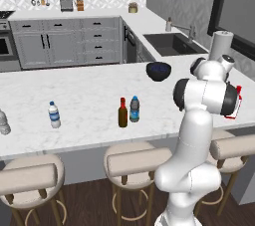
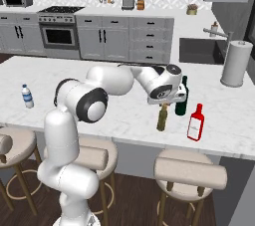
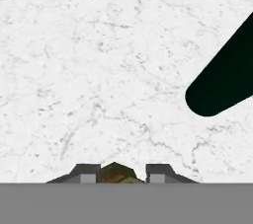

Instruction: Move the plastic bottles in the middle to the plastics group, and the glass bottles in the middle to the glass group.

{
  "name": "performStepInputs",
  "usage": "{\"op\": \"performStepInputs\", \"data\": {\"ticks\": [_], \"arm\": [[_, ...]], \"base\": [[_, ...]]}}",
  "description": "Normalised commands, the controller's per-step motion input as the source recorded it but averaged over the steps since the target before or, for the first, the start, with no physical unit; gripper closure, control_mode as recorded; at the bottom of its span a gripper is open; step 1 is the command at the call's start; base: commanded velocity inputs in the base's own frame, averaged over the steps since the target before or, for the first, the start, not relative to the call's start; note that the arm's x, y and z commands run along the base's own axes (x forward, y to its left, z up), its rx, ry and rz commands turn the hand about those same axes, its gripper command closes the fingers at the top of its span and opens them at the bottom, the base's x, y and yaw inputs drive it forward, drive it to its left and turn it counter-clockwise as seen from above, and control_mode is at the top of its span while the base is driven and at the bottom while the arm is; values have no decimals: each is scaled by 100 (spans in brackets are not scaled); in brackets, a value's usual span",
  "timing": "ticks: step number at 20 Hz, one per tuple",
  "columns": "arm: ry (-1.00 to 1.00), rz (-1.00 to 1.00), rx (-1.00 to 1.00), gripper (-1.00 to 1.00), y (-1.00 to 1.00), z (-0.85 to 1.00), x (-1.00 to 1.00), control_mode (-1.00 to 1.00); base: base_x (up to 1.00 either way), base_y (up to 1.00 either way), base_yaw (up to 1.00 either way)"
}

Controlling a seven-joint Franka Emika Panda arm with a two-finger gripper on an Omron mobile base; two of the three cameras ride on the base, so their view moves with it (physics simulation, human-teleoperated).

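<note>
Marble counter point(image 2: 99, 78): pincer point(image 3: 116, 174) apparently grips olive-amber bottle point(image 2: 162, 119).

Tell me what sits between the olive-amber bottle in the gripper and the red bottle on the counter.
Nothing: in the right base view the stretch between the olive-amber bottle, held by the gripper, and the red bottle is bare marble counter. The green wine bottle stands behind them.

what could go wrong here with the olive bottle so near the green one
The gripper is shut on the olive-amber bottle, right beside the tall green bottle and the red bottle. A sideways drift could knock either over. It also grips only the top, so the olive-amber bottle might swing or slip when set down.
</note>
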Motion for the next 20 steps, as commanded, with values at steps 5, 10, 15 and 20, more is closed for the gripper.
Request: {"op": "performStepInputs", "data": {"ticks": [5, 10, 15, 20], "arm": [[0, 0, 0, -100, 0, -3, -10, -100], [0, 0, 0, -100, 0, 5, -27, -100], [-1, 0, 0, -100, 5, 10, -24, -100], [-6, 0, 0, -100, 16, 39, -3, -100]], "base": [[0, 0, 0], [0, 0, 0], [0, 0, 0], [0, 0, 0]]}}
